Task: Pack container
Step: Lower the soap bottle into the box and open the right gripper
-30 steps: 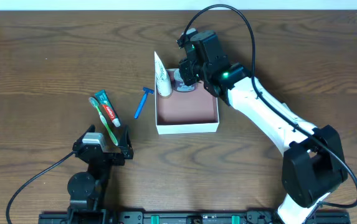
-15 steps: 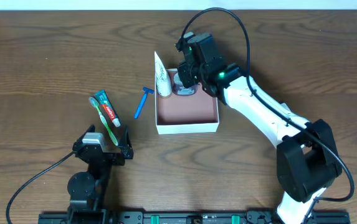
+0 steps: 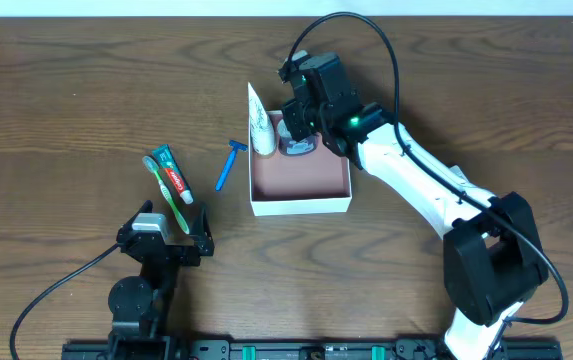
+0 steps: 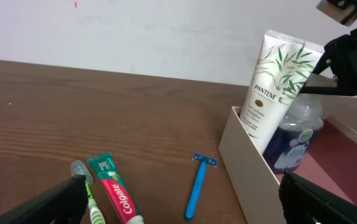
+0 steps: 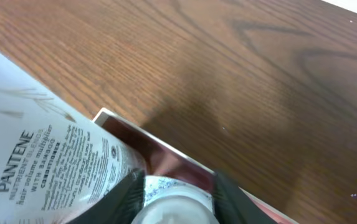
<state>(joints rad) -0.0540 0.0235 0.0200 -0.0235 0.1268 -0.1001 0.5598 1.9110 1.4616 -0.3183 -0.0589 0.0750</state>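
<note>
The container (image 3: pixel 301 205), a square white box with a pink-brown inside, sits mid-table; its wall shows in the left wrist view (image 4: pixel 247 162) and its rim in the right wrist view (image 5: pixel 113 118). A white Pantene tube (image 3: pixel 259 120) (image 4: pixel 275 87) (image 5: pixel 41 168) leans upright against its left wall. My right gripper (image 3: pixel 296 135) (image 5: pixel 175 193) is over the back left corner, opening around a small blue bottle with a white cap (image 3: pixel 296 147) (image 4: pixel 296 137) (image 5: pixel 178 202) that stands inside beside the tube. My left gripper (image 3: pixel 174 215) (image 4: pixel 178 205) is open and empty near the front left.
A Colgate toothpaste tube (image 3: pixel 173 178) (image 4: pixel 117 196) and a green toothbrush (image 3: pixel 166 195) (image 4: pixel 88 193) lie side by side just ahead of the left gripper. A blue razor (image 3: pixel 228 163) (image 4: pixel 198 183) lies left of the container. The right arm reaches across the table's right side.
My right gripper has come down slightly and is opening, with the bottle between its fingers. The left arm and the loose toiletries have not moved.
</note>
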